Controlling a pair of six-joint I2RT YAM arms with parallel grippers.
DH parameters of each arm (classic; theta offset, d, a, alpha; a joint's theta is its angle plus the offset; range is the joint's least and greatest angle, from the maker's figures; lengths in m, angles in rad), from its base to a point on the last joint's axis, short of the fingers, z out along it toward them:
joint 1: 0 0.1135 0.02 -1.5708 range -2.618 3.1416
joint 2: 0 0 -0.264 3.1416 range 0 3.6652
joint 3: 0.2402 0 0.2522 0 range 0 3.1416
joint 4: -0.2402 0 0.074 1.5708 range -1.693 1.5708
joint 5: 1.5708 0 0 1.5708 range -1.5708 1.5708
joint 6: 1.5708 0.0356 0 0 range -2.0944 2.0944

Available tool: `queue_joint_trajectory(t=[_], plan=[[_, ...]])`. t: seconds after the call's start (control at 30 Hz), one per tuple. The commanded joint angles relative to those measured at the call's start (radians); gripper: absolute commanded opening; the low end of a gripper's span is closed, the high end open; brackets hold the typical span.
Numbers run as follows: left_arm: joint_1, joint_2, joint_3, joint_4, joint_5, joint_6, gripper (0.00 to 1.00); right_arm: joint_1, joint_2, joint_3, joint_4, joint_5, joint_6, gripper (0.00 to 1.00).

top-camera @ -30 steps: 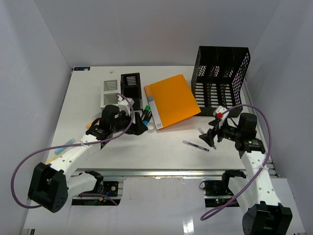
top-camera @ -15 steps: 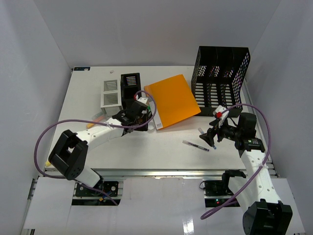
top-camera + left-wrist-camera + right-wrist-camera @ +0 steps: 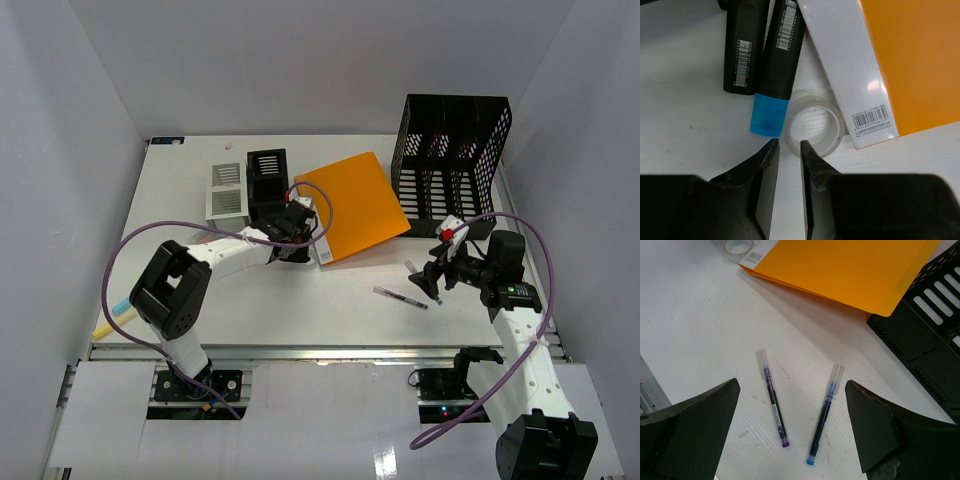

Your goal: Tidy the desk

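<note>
Your desk point(image 3: 300, 315) is the white worktop between the white walls, with a metal rail point(image 3: 330, 352) along its near edge. Your left gripper point(image 3: 788, 148) reaches to the middle of the worktop, its fingers drawn close with only a thin slit between them. The tips sit at the near rim of a clear tape roll point(image 3: 815, 100), and you cannot tell whether they pinch that rim or merely flank it. Just beside the roll lie a blue-capped marker point(image 3: 777, 65) and a black marker point(image 3: 744, 45), side by side. The roll's other side rests against the white spine of an orange folder point(image 3: 350, 205), which lies flat and skewed, towards the far edge. Your right gripper point(image 3: 791, 390) is spread wide and holds nothing. It hangs over a purple pen point(image 3: 774, 412) and a blue pen point(image 3: 824, 415), which lie apart from each other on the right half of the worktop. A black mesh file rack point(image 3: 452, 150) stands at the far right corner. A white slotted box point(image 3: 226, 188) and a black slotted box point(image 3: 266, 175) sit side by side towards the far left.
</note>
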Motion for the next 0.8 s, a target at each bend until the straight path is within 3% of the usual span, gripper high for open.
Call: queue_joint_trajectory(t=[0.0, 0.77], plan=[[-0.007, 0.010, 0.054, -0.032, -0.015, -0.008, 0.35, -0.006, -0.013, 0.024, 0.006, 0.000, -0.006, 0.92], [-0.020, 0.128, 0.122, -0.109, -0.018, 0.004, 0.30, -0.006, -0.014, 0.024, 0.005, 0.007, -0.003, 0.92]])
